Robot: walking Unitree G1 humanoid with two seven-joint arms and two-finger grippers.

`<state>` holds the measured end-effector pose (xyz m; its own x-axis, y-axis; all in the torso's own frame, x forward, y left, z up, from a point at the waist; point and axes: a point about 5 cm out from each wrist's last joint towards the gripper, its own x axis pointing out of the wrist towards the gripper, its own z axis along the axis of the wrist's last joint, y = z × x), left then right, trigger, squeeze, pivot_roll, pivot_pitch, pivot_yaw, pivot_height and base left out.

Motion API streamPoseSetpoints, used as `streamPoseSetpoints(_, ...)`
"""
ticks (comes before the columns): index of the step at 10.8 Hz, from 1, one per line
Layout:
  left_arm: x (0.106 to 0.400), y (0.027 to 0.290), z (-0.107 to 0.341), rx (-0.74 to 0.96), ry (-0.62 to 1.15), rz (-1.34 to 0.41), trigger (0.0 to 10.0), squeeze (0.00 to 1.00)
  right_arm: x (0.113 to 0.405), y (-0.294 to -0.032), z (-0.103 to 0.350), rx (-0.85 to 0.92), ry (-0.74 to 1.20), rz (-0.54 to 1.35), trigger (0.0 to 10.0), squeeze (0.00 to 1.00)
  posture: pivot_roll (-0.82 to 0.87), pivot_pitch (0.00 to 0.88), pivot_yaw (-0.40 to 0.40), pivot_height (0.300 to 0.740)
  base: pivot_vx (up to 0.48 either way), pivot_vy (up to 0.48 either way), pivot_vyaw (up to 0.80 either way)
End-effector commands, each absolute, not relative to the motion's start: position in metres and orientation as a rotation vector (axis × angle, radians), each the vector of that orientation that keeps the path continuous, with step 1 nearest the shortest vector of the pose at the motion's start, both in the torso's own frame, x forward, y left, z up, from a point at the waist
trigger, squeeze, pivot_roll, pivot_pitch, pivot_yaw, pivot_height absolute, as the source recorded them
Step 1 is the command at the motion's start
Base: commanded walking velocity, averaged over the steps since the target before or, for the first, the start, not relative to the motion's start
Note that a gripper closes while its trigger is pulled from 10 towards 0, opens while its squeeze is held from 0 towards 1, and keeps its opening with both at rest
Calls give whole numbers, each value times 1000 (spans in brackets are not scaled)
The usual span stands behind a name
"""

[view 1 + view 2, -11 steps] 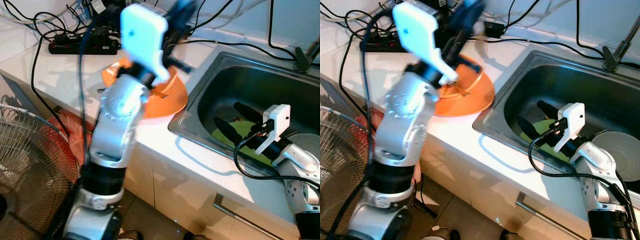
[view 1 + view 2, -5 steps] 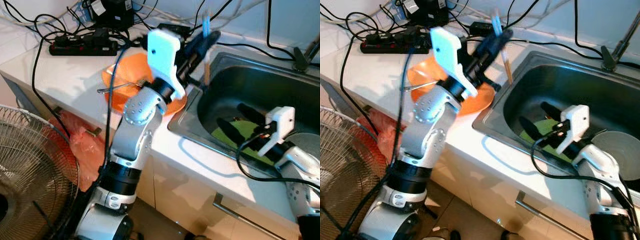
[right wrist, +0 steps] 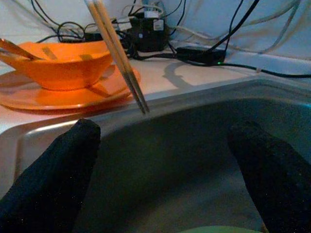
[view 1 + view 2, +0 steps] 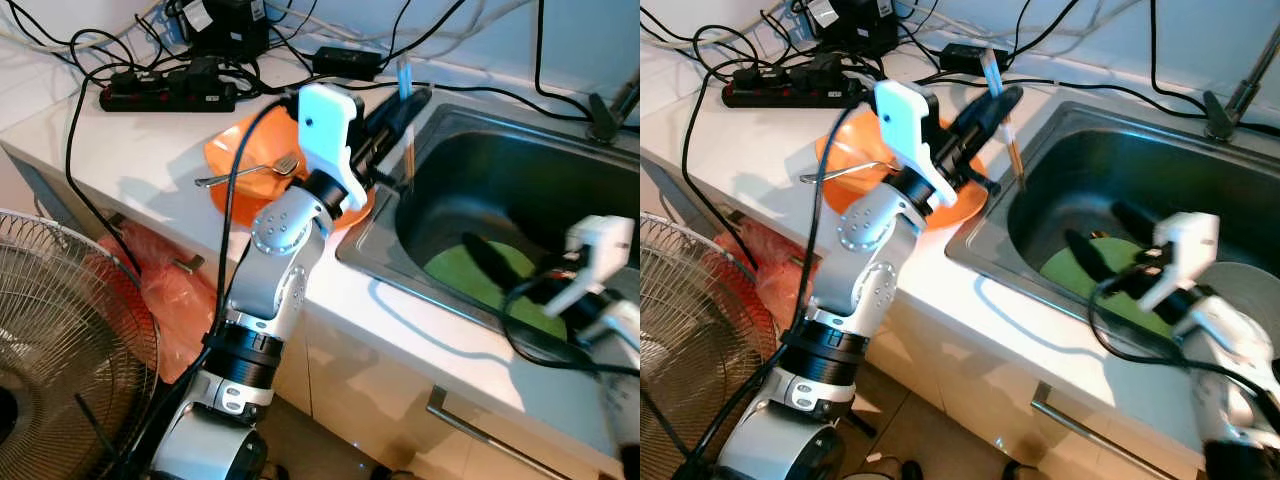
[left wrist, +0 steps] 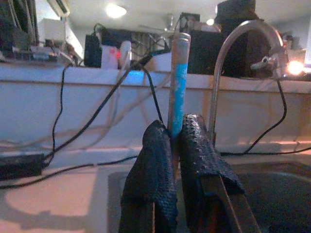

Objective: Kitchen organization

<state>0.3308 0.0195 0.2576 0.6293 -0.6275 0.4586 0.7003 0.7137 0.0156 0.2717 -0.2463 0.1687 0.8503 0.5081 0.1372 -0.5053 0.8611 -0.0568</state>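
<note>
Right, working across from my left:

Fan (image 4: 60, 340): stands on the floor below the counter edge, out of my way.

Power strip (image 4: 165, 95): at the back of the counter among loose cables; I judge that is why the dishes sit forward, near the sink.

Orange bowl (image 4: 250, 175): on an orange plate (image 3: 58, 99) just beside the sink rim, with a fork (image 4: 245, 172) lying across it. Stacked like that, it reads as gathered for washing.

Left gripper (image 4: 985, 110): raised over the counter edge at the sink's left rim, fingers pinched narrow on a pair of chopsticks (image 5: 177, 82). The pads (image 5: 155, 160) clamp near the upper part, so the tips hang down toward the basin.

Chopsticks' place: held upright to slightly tilted, tips just over the sink's left rim. My guess is I carry them this way to drop them in tip first.

Sink (image 4: 600, 190): steel basin with a green plate (image 4: 480, 280) on its floor.

Right gripper (image 3: 165, 165): low over the sink above the green plate, fingers spread wide, holding nothing; likely waiting to receive or to lift the plate.
</note>
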Motion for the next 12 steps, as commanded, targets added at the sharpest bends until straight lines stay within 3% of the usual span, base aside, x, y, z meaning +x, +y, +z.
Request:
streamPoseSetpoints(1, 328, 12, 256, -195, -459, -790, 10000, 0, 269, -251, 175, -18, -171, 523, 10000, 0, -28, 123, 66, 740, 0, 0, 0)
streamPoseSetpoints(12, 327, -49, 223, -170, -299, -972, 10000, 0, 258, -247, 179, 41, -204, 552, 10000, 0, -47, 127, 83, 740, 0, 0, 0)
